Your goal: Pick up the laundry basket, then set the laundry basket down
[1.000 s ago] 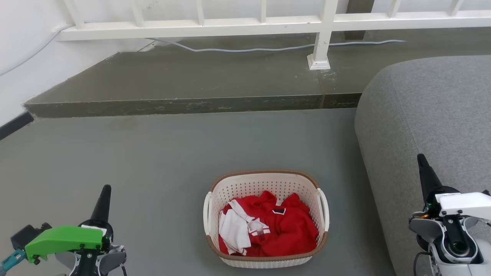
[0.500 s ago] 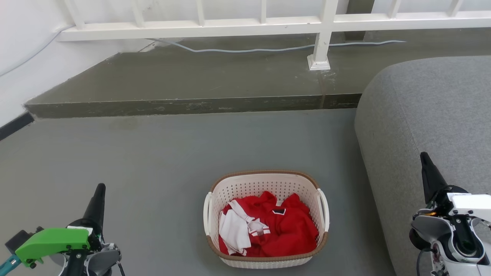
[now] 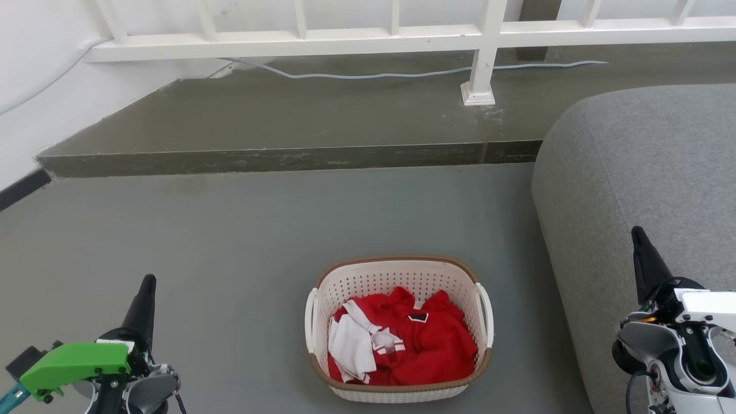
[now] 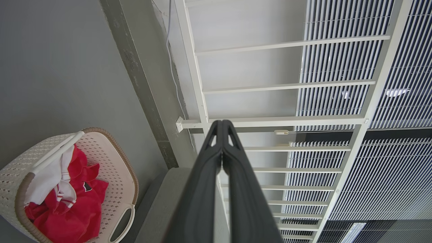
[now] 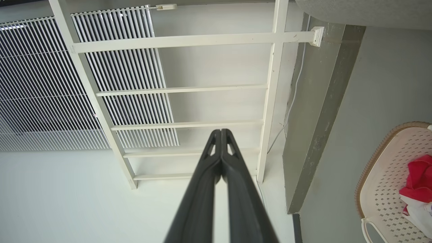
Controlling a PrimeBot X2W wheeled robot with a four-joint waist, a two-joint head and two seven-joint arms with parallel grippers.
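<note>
Flanking laundry basket (image 3: 397,280), left gripper (image 3: 147,286) and right gripper (image 3: 638,238) hover clear of its handles (image 3: 310,321), fingers pressed together, empty. Basket on floor (image 3: 247,230), well short of far step (image 3: 287,156) edge; spread suits two-sided lift.

The laundry basket (image 3: 397,279) sits on the floor (image 3: 230,230) between left hand (image 3: 146,284) and right hand (image 3: 638,237).

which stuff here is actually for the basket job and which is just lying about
For the job: cream-white perforated plastic laundry basket with brown woven-look rim; left gripper; right gripper, both shut.
Just there: red and white clothes inside the basket; grey fabric sofa; white railing; pale cable.
</note>
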